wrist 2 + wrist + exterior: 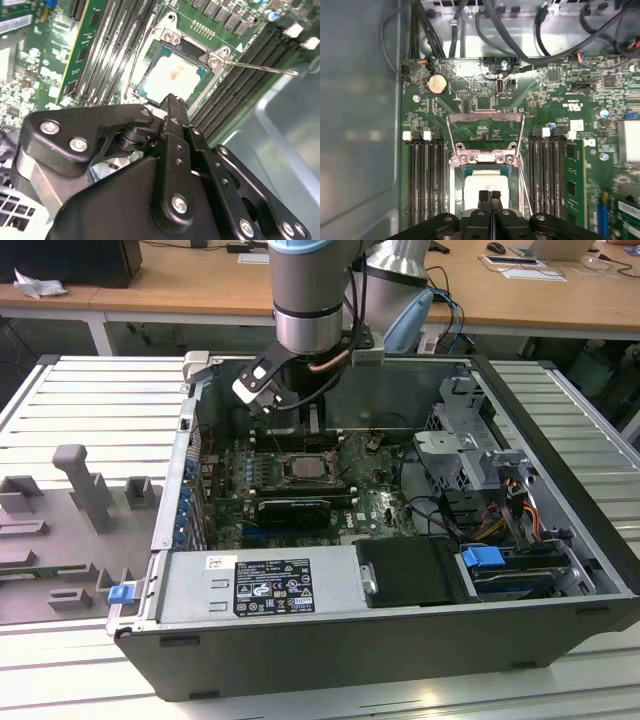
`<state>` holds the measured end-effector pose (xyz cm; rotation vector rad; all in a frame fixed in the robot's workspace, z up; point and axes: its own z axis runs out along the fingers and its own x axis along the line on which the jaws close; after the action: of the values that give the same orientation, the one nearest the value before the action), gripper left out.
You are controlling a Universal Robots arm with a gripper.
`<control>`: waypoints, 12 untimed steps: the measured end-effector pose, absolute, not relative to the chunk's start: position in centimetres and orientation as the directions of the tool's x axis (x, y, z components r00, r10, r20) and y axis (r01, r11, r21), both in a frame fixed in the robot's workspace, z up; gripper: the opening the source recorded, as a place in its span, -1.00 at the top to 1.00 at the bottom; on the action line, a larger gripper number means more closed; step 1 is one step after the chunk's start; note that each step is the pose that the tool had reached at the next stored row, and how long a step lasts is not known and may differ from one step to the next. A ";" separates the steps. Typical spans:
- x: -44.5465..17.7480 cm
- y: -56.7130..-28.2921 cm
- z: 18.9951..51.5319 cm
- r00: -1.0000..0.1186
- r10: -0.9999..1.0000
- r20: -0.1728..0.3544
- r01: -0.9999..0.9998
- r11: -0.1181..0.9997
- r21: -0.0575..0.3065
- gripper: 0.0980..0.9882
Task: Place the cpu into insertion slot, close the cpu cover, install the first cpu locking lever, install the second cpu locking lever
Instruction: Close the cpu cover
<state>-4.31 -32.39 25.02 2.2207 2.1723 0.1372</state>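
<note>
The cpu (485,181) lies flat in the insertion slot (456,175), its pale metal top facing up; in the second wrist view the cpu (172,75) sits in the insertion slot (150,60) just past my fingertips. My gripper (490,195) hangs just above the chip's near edge, shut with nothing between its fingers. The cpu cover (485,116) stands swung open behind the socket, on its hinge. A thin wire locking lever (260,67) sticks out free to one side of the socket. In the exterior view the socket (305,468) lies under the arm (310,300).
Long black memory slots (425,185) flank the socket on both sides. Black cables (510,35) cross behind the board. The case wall (360,125) is close on one side. A drive cage (470,455) and power supply (260,585) fill the case's right and front in the exterior view.
</note>
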 end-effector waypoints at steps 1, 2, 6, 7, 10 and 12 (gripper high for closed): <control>-4.3 -32.4 25.5 0.020 0.999 0.041 0.996 -0.024 0.085 0.98; -4.3 -32.4 26.0 0.020 0.999 0.041 0.996 -0.024 0.085 0.98; -3.2 -32.4 26.3 0.020 0.999 0.041 0.997 -0.024 0.079 0.98; -3.0 -32.4 26.4 0.021 0.999 0.040 0.997 -0.024 0.078 0.98; -2.7 -32.4 27.4 0.021 0.999 0.041 0.997 -0.024 0.078 0.98; -0.8 -32.4 27.4 0.021 0.999 0.041 0.997 -0.024 0.071 0.98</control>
<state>-0.83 -32.39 27.43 2.2286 2.1792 0.1240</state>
